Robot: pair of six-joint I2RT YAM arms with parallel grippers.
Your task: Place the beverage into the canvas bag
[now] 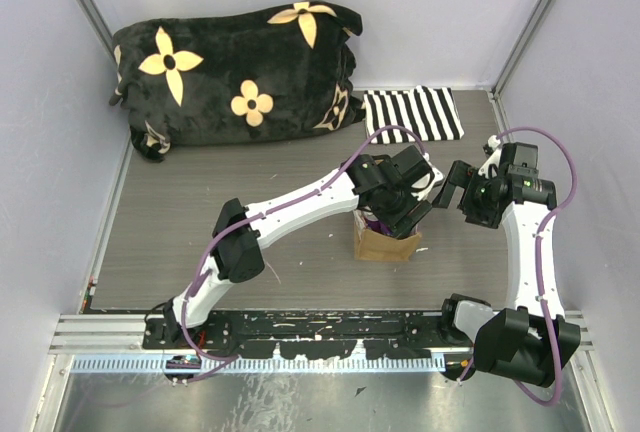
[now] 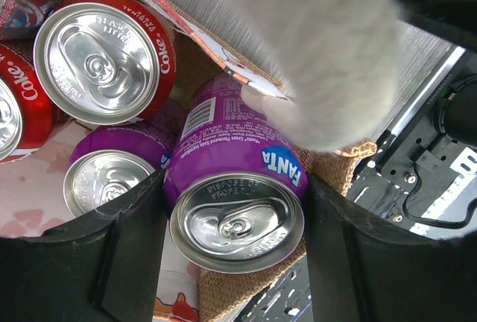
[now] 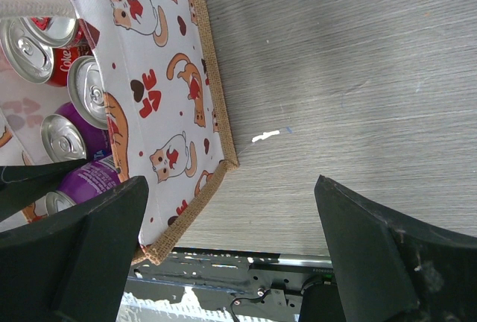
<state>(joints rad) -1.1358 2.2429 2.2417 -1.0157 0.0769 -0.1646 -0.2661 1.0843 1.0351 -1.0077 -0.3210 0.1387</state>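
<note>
Left end effector (image 2: 235,262): clamped on purple Fanta can (image 2: 223,165), in canvas bag's mouth
Right end effector (image 3: 232,247): spread wide, empty, beside the bag over tabletop (image 3: 335,76)

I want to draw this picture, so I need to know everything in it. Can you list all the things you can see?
bag: one, tan, middle of table
Fanta can: one, purple, in the bag's mouth
purple can: one, inside bag
Coke cans: at least two, red, inside bag
handle: one seen close, cream, over Fanta can
pillow: one, black with yellow flowers, back left
cloth: one, black-and-white stripes, back right
table: one, grey wood
arms: two, white and black, near edge
left jaws: black, shut on Fanta can
right jaws: black, open, beside bag
</note>
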